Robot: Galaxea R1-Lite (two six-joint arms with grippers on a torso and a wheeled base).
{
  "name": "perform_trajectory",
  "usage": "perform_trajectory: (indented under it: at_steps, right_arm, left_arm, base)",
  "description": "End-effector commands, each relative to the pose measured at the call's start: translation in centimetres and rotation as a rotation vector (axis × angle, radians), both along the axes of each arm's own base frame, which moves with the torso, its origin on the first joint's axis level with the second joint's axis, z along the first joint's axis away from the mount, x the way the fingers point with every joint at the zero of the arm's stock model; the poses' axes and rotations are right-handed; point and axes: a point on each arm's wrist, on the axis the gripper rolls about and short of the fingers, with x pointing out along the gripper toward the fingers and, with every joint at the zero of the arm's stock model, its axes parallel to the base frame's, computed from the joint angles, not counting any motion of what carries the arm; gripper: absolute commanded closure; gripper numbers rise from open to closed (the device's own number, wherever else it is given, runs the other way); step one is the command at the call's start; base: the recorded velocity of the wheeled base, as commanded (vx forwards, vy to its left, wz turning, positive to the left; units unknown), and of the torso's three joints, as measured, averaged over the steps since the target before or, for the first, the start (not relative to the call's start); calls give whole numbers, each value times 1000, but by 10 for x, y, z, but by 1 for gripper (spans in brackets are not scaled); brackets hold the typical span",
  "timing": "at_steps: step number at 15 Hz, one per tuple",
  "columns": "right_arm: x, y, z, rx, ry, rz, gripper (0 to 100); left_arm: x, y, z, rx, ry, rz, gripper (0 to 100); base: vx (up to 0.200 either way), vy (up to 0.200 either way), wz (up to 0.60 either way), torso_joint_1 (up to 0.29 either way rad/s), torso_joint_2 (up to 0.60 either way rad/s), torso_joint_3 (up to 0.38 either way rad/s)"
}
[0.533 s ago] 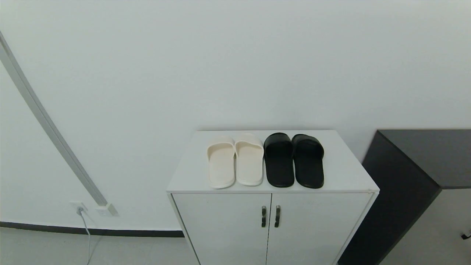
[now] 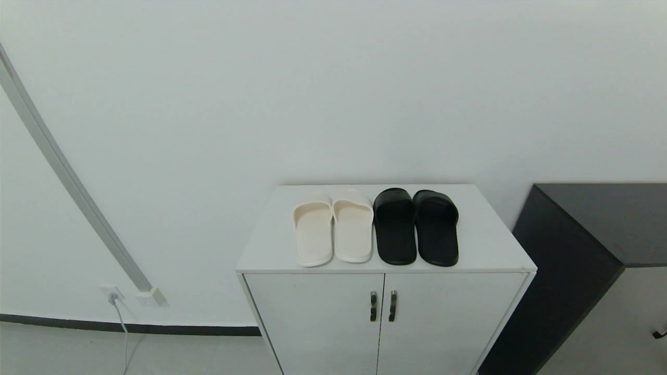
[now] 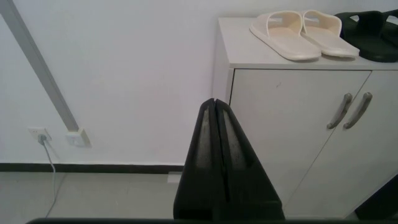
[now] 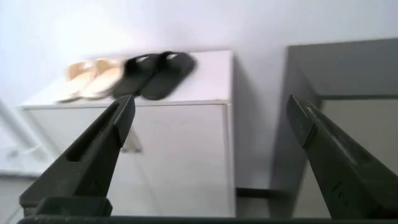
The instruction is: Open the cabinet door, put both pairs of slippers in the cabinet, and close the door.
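Your left gripper (image 3: pixel 214 106) has its fingers pressed together and is held low, pointing at the wall just left of the white cabinet (image 2: pixel 312 323). Your right gripper (image 4: pixel 209 106) is spread wide and faces the cabinet front. Both cabinet doors are closed, and their handles (image 2: pixel 373 306) sit side by side at the middle seam. On the cabinet top lie the cream slippers (image 2: pixel 315 234), with the black slippers (image 2: pixel 396 229) just beside them on the right. A dark cabinet (image 2: pixel 573 271) stands just right of the white cabinet, and a wall socket (image 2: pixel 111 294) sits low to its left.

A plain white wall (image 2: pixel 333 94) stands behind, with a slanted grey cable duct (image 2: pixel 68 172) and white wall socket (image 2: pixel 110 292) at 8 o'clock and a matte black cupboard (image 2: pixel 573 271) at 4 o'clock.
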Motion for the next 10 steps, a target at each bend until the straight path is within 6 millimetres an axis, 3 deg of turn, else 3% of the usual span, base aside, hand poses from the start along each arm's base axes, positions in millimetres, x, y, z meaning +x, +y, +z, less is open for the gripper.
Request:
perform_trajectory:
  at_steps: [1,6,10]
  right_arm:
    - [46,6,25,-48,247,145,0]
    - [125,43,31,-62,362,329,0]
    - [158,63,29,-65,394,333,0]
  left_arm:
    - [0,0,0,1,1,0,100]
    - [0,0,0,9,2,-6,100]
    - [0,0,0,9,2,-7,100]
  base:
    - [0,0,0,0,0,0]
    - [0,0,0,0,0,0]
    - [0,0,0,0,0,0]
